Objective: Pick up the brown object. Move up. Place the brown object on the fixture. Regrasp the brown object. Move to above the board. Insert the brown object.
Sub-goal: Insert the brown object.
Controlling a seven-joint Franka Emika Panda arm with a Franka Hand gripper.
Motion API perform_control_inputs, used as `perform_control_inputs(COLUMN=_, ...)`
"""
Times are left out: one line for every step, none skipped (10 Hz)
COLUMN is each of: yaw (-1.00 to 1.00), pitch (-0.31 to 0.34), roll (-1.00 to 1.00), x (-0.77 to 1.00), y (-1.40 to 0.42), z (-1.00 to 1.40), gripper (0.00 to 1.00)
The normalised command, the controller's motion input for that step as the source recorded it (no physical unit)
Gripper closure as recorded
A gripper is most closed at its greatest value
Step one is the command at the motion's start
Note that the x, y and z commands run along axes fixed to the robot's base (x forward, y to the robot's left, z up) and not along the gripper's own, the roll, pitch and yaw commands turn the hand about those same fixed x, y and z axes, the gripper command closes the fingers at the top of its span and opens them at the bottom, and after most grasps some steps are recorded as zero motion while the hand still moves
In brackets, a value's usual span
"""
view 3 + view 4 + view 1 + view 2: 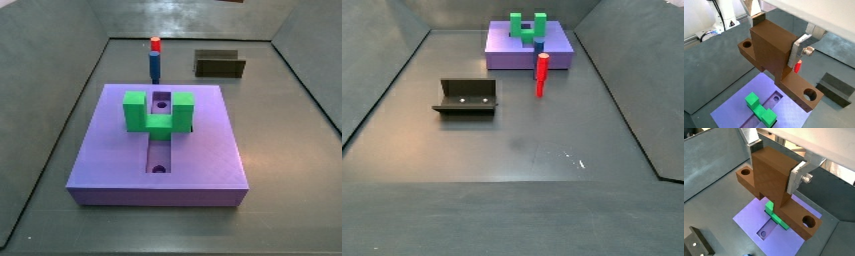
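Brown object (774, 57), reddish bar with a round hole near each end and a raised central block, clamped between silver finger plates (799, 47) of gripper (774, 158); held aloft, seen clearly only in both wrist views, just a sliver at top edge of one side view, absent from other side view. Purple board (158, 170) directly beneath in both wrist views, bearing green U-shaped block (156, 113) astride central groove. Blue peg and red peg (154, 60) upright just beyond board. Olive fixture (465, 97) empty, well apart from board. Step judged: move to above board, regrasp apparently done. Next: descend and align bar with groove, clear of green block; misalignment likely to jam.
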Motion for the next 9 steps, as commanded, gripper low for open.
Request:
perform_control_inputs(yaw=0.0, pitch=0.01, roll=0.0, x=0.08, y=0.0, z=0.0, gripper=1.0)
perform_control_inputs(yaw=-0.32, pitch=-0.033, roll=0.0, x=0.1, y=-0.15, z=-0.07, gripper=1.0)
perform_control_inputs(yaw=-1.0, pitch=-0.139, roll=-0.05, x=0.0, y=0.0, z=-0.27, gripper=1.0)
perform_control_inputs(yaw=-1.0, pitch=-0.221, roll=-0.1, x=-0.04, y=-0.03, z=-0.37, gripper=1.0)
perform_control_inputs(yaw=-0.99, pitch=-0.263, roll=-0.12, x=-0.08, y=-0.03, z=-0.42, gripper=1.0)
perform_control_inputs(yaw=-1.0, pitch=-0.24, roll=-0.1, x=-0.07, y=-0.03, z=-0.45, gripper=1.0)
perform_control_inputs(yaw=-1.0, pitch=-0.23, roll=-0.09, x=-0.07, y=-0.03, z=-0.46, gripper=1.0)
perform_control_inputs(yaw=-1.0, pitch=-0.229, roll=-0.09, x=-0.07, y=-0.03, z=-0.46, gripper=1.0)
perform_control_inputs(yaw=-1.0, pitch=-0.231, roll=-0.09, x=-0.08, y=-0.03, z=-0.47, gripper=1.0)
